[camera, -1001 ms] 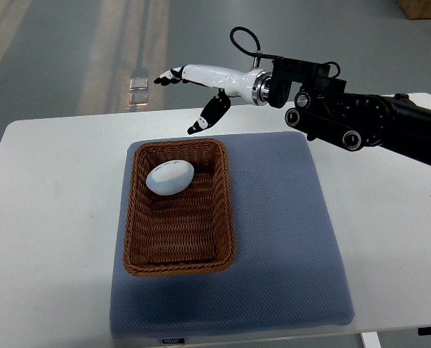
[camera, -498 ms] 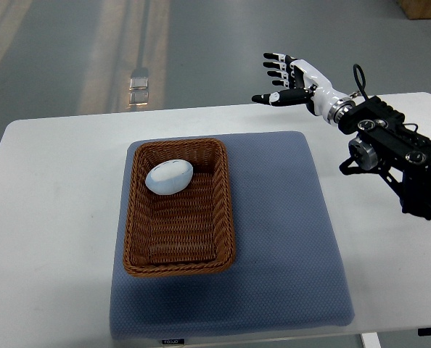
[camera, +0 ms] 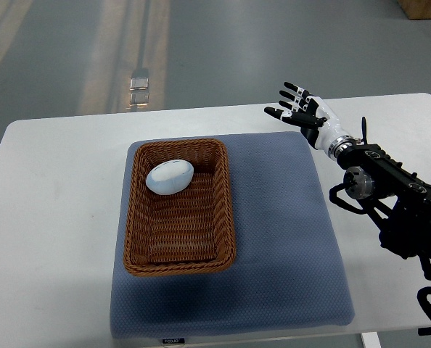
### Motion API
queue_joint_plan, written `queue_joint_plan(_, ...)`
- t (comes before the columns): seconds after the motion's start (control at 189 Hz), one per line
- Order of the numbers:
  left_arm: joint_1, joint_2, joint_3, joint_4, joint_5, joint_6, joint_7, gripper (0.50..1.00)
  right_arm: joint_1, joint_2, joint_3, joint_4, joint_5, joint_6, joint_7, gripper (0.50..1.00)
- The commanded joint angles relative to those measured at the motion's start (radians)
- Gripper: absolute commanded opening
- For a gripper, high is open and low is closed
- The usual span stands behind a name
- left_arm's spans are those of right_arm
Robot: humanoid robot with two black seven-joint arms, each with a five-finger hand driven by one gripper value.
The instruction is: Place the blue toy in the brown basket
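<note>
A pale blue egg-shaped toy (camera: 170, 177) lies inside the brown wicker basket (camera: 226, 210), in its far half. The basket stands on a blue-grey mat (camera: 288, 239). My right hand (camera: 297, 109) hovers at the mat's far right corner, well to the right of the basket, fingers spread and holding nothing. Its black arm (camera: 390, 203) comes in from the right edge. The left arm does not show.
The mat lies on a white table (camera: 56, 217). Grey floor lies beyond the table's far edge, with a small clear object (camera: 138, 88) on it.
My right hand has drawn back from above the basket's far edge to the right and nearer, ending over the mat's far right corner. The toy has stayed in the basket.
</note>
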Motion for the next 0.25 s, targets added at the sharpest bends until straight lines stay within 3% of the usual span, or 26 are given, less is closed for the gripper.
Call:
queue_joint_plan(0.0, 0.000, 0.000, 0.000, -0.001, 0.000, 0.000, 0.000, 1.000, -0.006, 0.002, 0.002, -0.002, 0.011, -0.001, 0.006, 0.911)
queue_joint_plan(0.249, 0.000, 0.000, -0.003, -0.004, 0.000, 0.000, 0.000, 1.000, -0.007, 0.000, 0.013, 0.000, 0.012, 0.010, 0.007, 0.911)
